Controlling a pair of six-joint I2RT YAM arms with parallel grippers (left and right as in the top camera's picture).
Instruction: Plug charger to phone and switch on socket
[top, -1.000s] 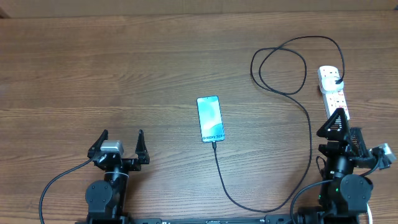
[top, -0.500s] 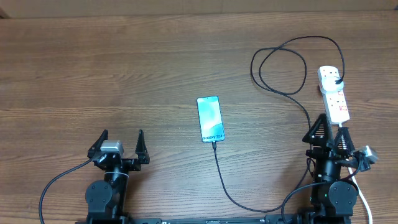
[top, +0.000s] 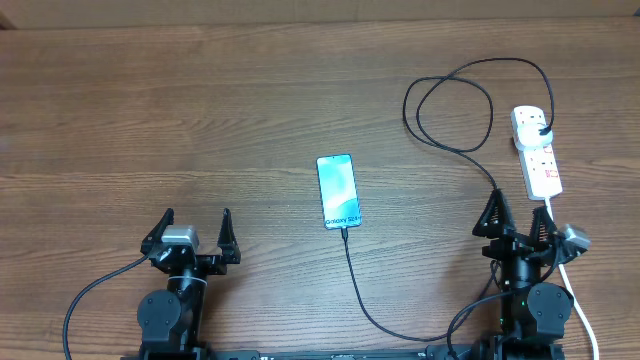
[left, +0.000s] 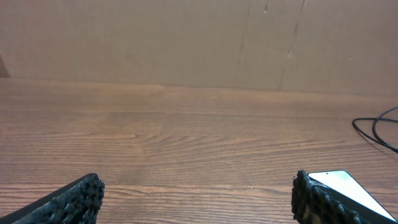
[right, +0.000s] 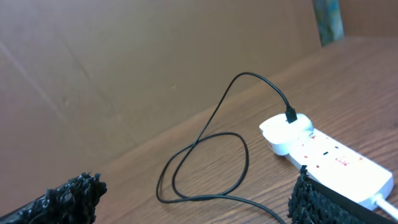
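Wood table (top: 200, 100): phone (top: 338, 191) centre, socket (top: 537, 150) near right edge.

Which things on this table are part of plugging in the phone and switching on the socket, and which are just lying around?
For the job:
- phone
- charger
- socket

Just there:
- thick white cord trailing from the socket
- wooden table

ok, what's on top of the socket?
The charger plug sits in the far-end outlet of the socket. Red markings show along the rest. The outlet under the plug is covered; switch positions are too small to read.
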